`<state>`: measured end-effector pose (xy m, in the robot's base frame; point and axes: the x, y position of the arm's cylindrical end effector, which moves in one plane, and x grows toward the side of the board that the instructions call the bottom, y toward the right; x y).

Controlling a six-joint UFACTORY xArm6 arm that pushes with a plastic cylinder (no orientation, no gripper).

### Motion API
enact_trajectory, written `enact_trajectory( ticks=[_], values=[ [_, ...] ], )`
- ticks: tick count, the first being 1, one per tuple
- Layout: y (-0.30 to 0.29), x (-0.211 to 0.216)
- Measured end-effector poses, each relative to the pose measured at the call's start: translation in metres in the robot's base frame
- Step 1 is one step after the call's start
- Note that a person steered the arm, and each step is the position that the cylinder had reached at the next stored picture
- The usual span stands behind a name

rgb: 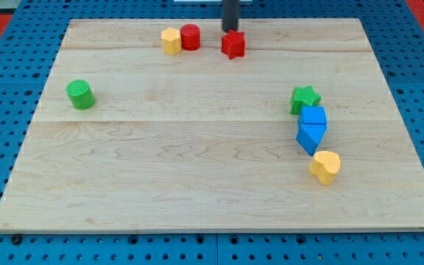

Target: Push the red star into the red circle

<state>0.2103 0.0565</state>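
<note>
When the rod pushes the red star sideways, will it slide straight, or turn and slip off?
The red star looks squat and flat-based, so it probably slides rather than tips. Its points may let it rotate off my tip, which sits at its top edge. The wooden board looks smooth.

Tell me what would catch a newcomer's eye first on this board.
Probably my tip at the view's top, resting just above the red star, with the red circle and a yellow block to its left. Next, the blue blocks clustered at the view's right.
</note>
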Motion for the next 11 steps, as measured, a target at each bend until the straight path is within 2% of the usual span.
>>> enact_trajectory(
  ticks=[1, 2, 3, 4, 5, 7, 9, 10, 11],
  values=[
    [0.038, 0.015],
    [-0.002, 0.042],
    [-0.080, 0.057],
    [-0.005, 0.076],
    [-0.011, 0.117],
    [-0.102, 0.118],
    [-0.097, 0.059],
    [-0.099, 0.112],
    [-0.154, 0.115]
  ],
)
